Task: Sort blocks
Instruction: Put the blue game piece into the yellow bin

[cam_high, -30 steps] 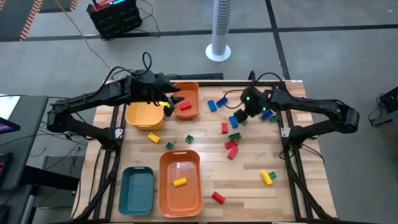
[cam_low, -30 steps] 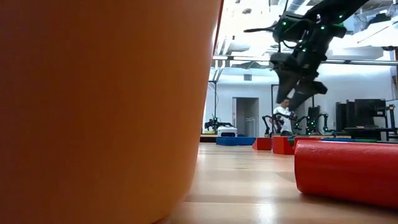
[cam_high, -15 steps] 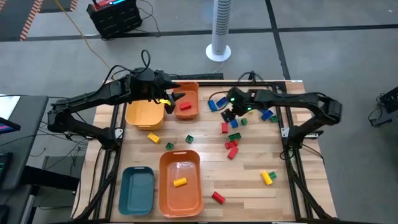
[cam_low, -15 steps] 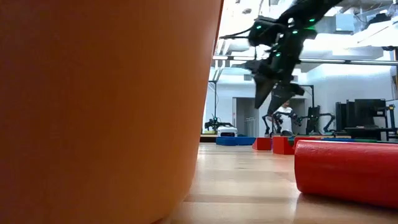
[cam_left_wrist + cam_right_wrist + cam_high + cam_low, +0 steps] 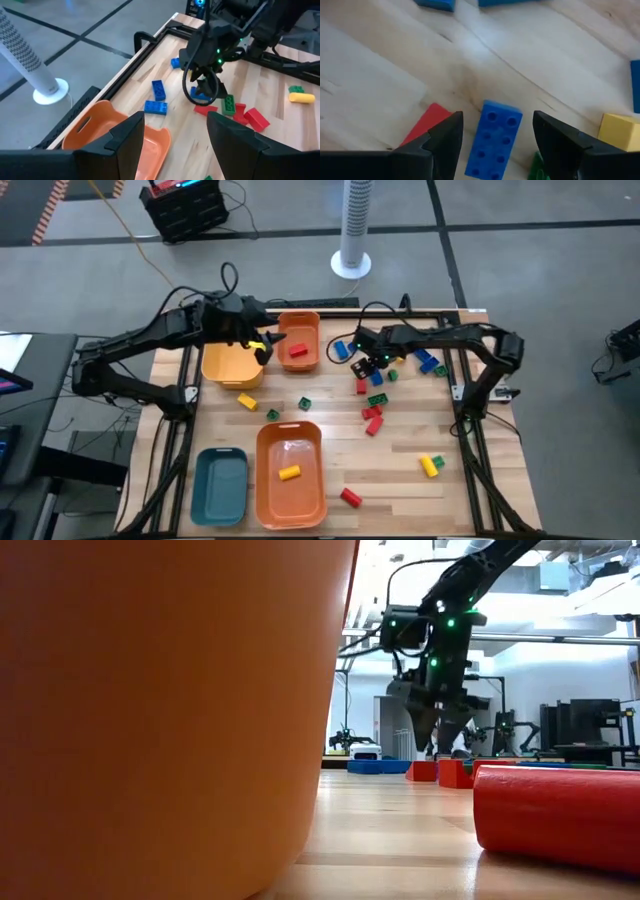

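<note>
Small blocks in red, blue, green and yellow lie scattered on the wooden table (image 5: pixel 400 480). My right gripper (image 5: pixel 377 366) points down, open, low over a cluster at the far middle. In the right wrist view its fingers stand on either side of a blue brick (image 5: pixel 495 142) lying flat, without touching it. A red brick (image 5: pixel 427 125) and a yellow one (image 5: pixel 620 131) lie beside the blue one. My left gripper (image 5: pixel 268 348) hangs open and holds nothing, at the left edge of the small orange bin (image 5: pixel 298 338), toward its far end, which holds a red block (image 5: pixel 296 351).
A yellow bin (image 5: pixel 230 367) stands left of the small orange one. A large orange bin (image 5: pixel 291 480) with a yellow block (image 5: pixel 289 472) and a teal bin (image 5: pixel 220 485) stand at the near left. Loose blocks lie mid-table and at the near right (image 5: pixel 431 465).
My right gripper has gone toward the table's left edge and down, tipping from slanted to nearly straight down, and now hangs low over the blue brick. Its fingers have kept the same gap.
</note>
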